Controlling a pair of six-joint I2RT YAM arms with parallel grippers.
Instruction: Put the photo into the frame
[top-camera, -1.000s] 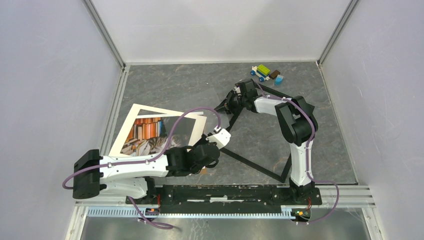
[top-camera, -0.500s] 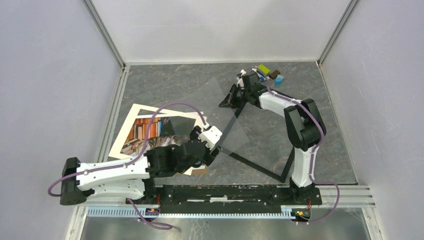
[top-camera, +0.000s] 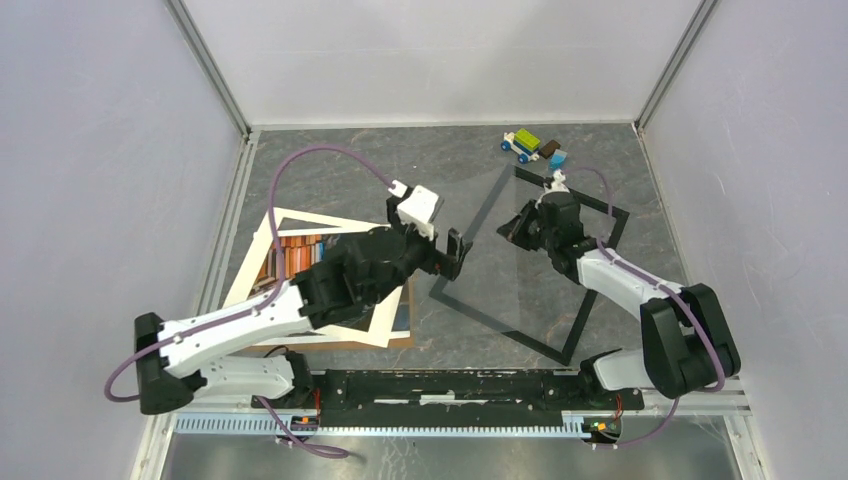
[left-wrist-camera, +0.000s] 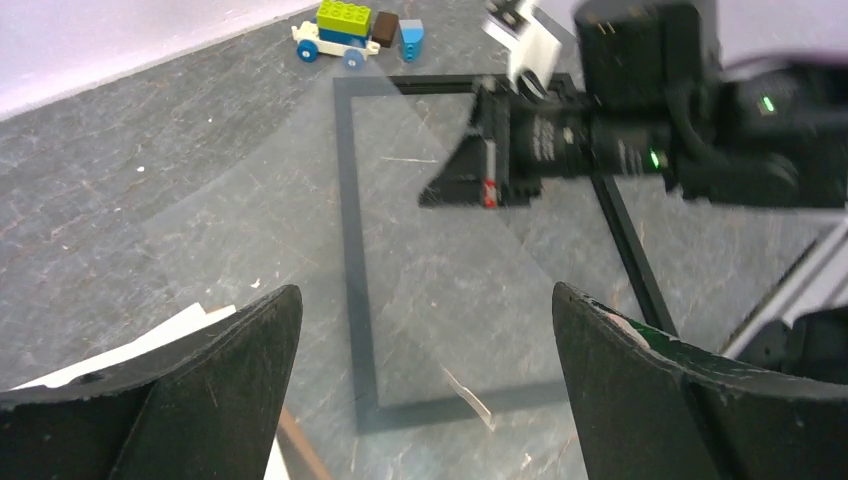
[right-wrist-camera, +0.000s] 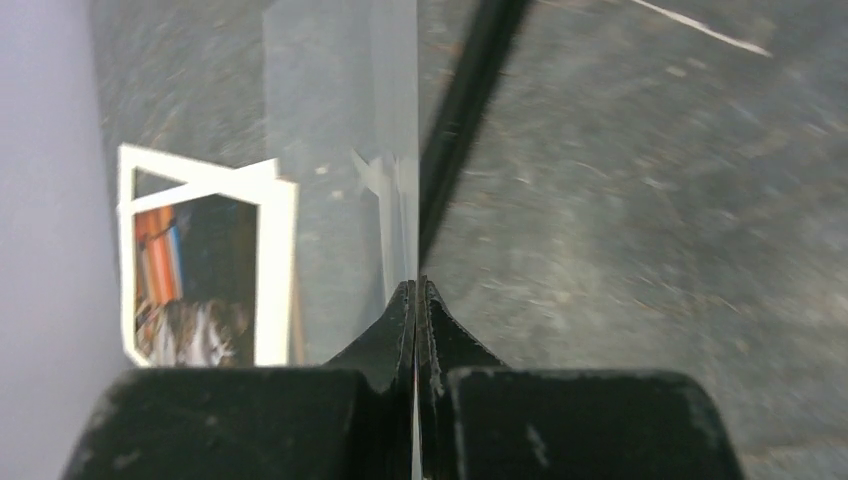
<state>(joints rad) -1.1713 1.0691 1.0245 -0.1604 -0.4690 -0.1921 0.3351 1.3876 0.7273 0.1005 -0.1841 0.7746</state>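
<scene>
The photo (top-camera: 290, 255), a cat and books with a white border, lies at the left on a brown board (top-camera: 400, 342); it also shows in the right wrist view as the photo (right-wrist-camera: 200, 270). The black frame (top-camera: 498, 328) lies flat to its right. A clear sheet (top-camera: 500, 270) hangs tilted over the frame's left half. My right gripper (top-camera: 515, 228) is shut on that sheet's edge; the right gripper (right-wrist-camera: 416, 285) pinches it, with the sheet (right-wrist-camera: 340, 150) seen edge-on. My left gripper (top-camera: 450, 255) stands open over the frame's left corner; the left gripper (left-wrist-camera: 425, 290) has nothing between its fingers.
A small toy brick car (top-camera: 530, 146) and loose bricks sit at the back, just beyond the frame's far corner. Grey walls close in the left, right and back sides. The arms' base rail (top-camera: 470, 385) runs along the near edge.
My left gripper has opened, let go of the clear sheet and swung up and away from the near edge. My right gripper has carried the sheet rightward over the frame.
</scene>
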